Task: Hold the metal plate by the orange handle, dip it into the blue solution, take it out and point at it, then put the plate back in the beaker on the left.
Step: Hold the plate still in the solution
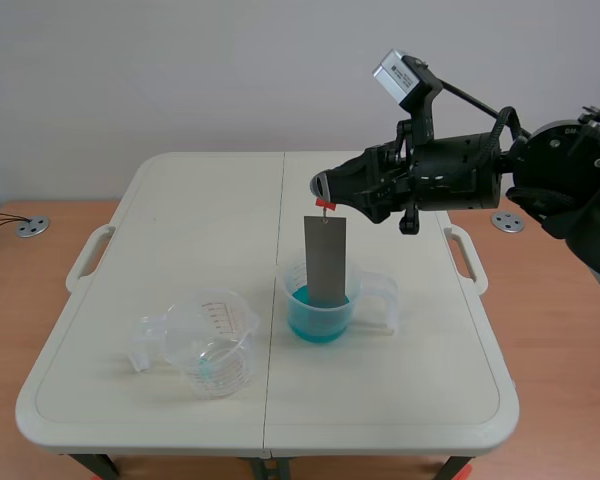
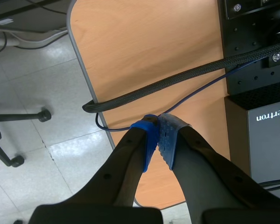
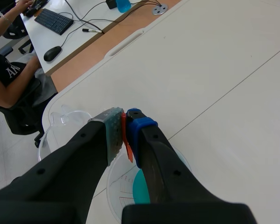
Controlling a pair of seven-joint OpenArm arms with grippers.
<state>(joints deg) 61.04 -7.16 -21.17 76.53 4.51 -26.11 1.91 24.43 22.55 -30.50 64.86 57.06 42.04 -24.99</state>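
Observation:
A grey metal plate [image 1: 326,260] hangs upright from a small orange handle [image 1: 325,204], which my right gripper [image 1: 324,190] is shut on. The plate's lower end stands inside the beaker of blue solution [image 1: 318,304] right of the table's middle. In the right wrist view the orange handle [image 3: 126,138] is pinched between the pads, with the blue solution [image 3: 141,186] showing under the fingers. An empty clear beaker [image 1: 212,341] sits at the front left. My left gripper [image 2: 158,138] is off the table over a wooden desk, fingers shut on nothing.
The white folding table [image 1: 180,220] has a seam down its middle. In the left wrist view a black braided cable [image 2: 177,79] and a black box [image 2: 266,135] lie on the desk. A person [image 3: 9,79] sits at a desk with a keyboard [image 3: 53,21] beyond the table.

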